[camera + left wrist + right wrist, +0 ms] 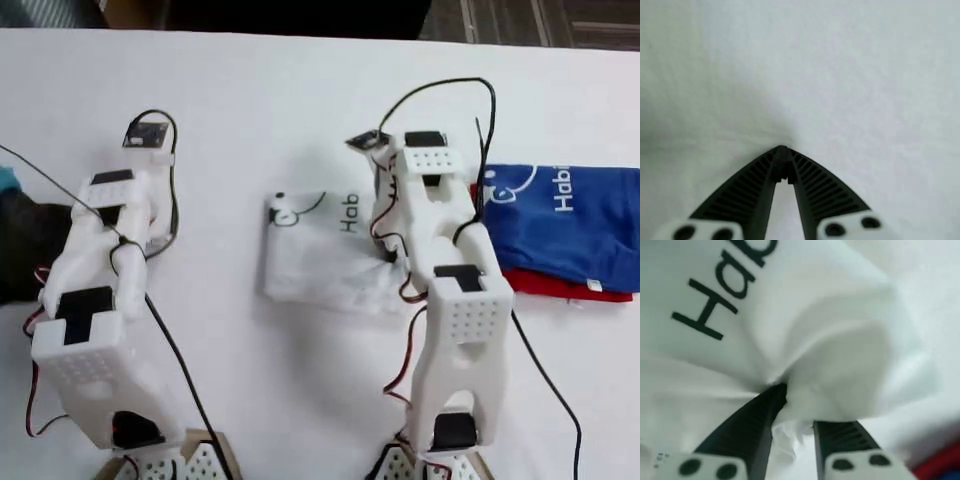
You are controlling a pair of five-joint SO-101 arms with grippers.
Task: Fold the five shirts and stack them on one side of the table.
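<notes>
White table, right claw pinching white shirt — left claw tips together, empty.

Soft matt cloth white shirt

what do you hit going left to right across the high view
dark cloth at the left edge → left arm → white shirt → right arm → blue shirt

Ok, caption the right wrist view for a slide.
Right gripper pinching a bunched fold of the white shirt.
</notes>
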